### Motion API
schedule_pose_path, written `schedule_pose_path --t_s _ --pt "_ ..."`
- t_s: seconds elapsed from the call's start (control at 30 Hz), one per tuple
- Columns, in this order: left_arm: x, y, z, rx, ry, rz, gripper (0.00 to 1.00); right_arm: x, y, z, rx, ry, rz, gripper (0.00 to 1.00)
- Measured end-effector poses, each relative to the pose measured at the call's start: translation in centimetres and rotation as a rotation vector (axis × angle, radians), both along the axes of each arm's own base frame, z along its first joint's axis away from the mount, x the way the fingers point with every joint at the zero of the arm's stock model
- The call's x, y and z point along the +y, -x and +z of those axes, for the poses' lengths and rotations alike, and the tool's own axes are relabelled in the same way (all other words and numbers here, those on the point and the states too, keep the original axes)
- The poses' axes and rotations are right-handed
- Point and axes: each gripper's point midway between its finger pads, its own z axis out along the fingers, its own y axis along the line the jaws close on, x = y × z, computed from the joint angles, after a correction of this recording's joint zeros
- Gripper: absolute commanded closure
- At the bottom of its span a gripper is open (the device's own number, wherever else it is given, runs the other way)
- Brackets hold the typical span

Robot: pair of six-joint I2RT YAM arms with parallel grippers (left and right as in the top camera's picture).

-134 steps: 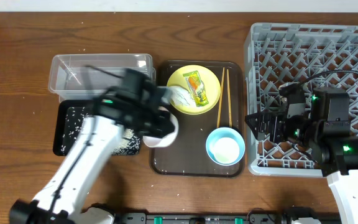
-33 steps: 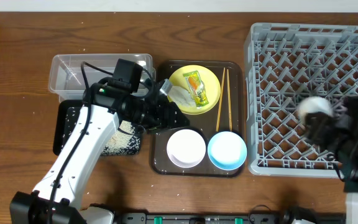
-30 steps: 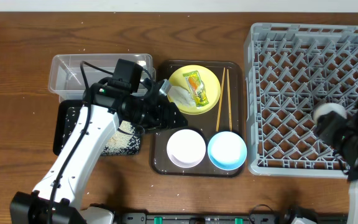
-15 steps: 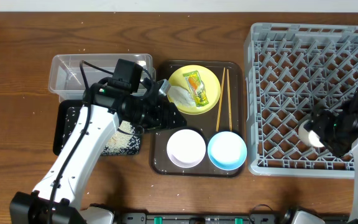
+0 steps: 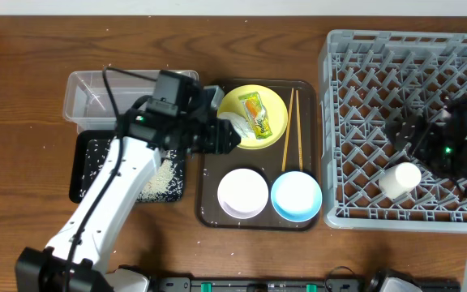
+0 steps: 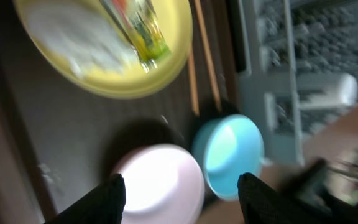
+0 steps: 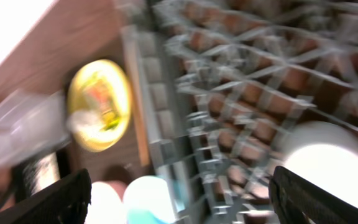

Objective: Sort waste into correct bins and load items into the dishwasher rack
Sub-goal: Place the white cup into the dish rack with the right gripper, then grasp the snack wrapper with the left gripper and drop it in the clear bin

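The grey dishwasher rack (image 5: 339, 49) is parked on the right side of the table (image 5: 23, 97). The small white cup (image 5: 401, 178) is found inside it, toward the near left part of the grid, apparently tipped on its side. It isn't being held by anything. The right gripper (image 7: 180, 190) is seen over the rack just on the far side of it, fingers (image 7: 64, 196) spread wide with nothing between them.

In the middle, the dark-brown serving tray (image 5: 262, 161) is loaded up pretty well. The yellow plate (image 5: 276, 104) is sat at its far end. On that plate the snack wrapper (image 5: 258, 119) and the crumpled paper wad (image 5: 235, 124) are laid side by side, wad to the left. The chopsticks (image 5: 291, 130) are laid together just right of the plate, running near to far. At the near end the white bowl (image 5: 243, 192) and the light-blue bowl (image 5: 296, 195) are placed right up against each other, blue one on the right.

The left gripper (image 6: 180, 182) is hung over the tray's left side, at the left edge of the plate, jaws partly open and nothing gripped.

Over on the left, the clear tub (image 5: 87, 97) is set farther back, and the black tub (image 5: 75, 166) is put right in front of it. The rice grains (image 5: 162, 180) are piled mostly toward the black tub's near right corner, with a scatter across the rest of its floor.
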Motion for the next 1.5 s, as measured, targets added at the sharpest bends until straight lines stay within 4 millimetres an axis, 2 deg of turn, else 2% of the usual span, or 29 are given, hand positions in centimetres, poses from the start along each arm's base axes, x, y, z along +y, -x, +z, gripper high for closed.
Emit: schedule_pose_path --t_s 0.17,0.33,0.47,0.77,0.9,1.03,1.1,1.17,1.3,1.43,1.47,1.5 --pt "-2.1 -2.5 -1.1 -0.067 -0.099 -0.026 0.44 3.5 0.5 1.9 -0.082 -0.034 0.133 0.08" --pt "-4.3 -3.3 -5.1 -0.058 -0.248 -0.083 0.42 5.4 0.8 2.3 -0.095 -0.049 0.209 0.07" --pt "-4.7 -5.2 -7.6 -0.103 -0.341 -0.068 0.38 6.3 0.9 2.3 -0.098 -0.053 0.240 0.07" --pt "-5.7 -10.3 -9.2 -0.237 -0.336 0.025 0.38 7.2 1.1 2.1 -0.090 -0.042 0.273 0.06" --pt "-6.1 -11.2 -11.0 -0.233 -0.334 0.038 0.39 7.5 1.2 2.0 -0.085 -0.040 0.286 0.06" --pt "-6.2 -11.4 -13.7 -0.201 -0.345 0.043 0.48 7.5 1.3 2.0 -0.081 -0.037 0.284 0.06" --pt "-6.3 -11.5 -14.5 -0.188 -0.346 0.050 0.56 7.4 1.3 1.9 -0.077 -0.037 0.283 0.06" --pt "-6.3 -11.6 -14.8 -0.187 -0.346 0.053 0.61 7.4 1.4 1.9 -0.074 -0.037 0.282 0.06" --pt "-6.4 -11.8 -14.9 -0.193 -0.343 0.054 0.65 7.5 1.5 1.8 -0.069 -0.038 0.282 0.07" --pt "-6.4 -11.5 -15.6 -0.175 -0.344 0.049 0.89 7.5 1.6 1.7 -0.062 -0.040 0.282 0.07" --pt "-6.5 -11.5 -15.7 -0.170 -0.340 0.046 0.94 7.5 1.7 1.7 -0.060 -0.041 0.282 0.07" --pt "-6.6 -11.4 -15.7 -0.164 -0.334 0.045 0.94 7.5 1.7 1.7 -0.057 -0.042 0.282 0.07"
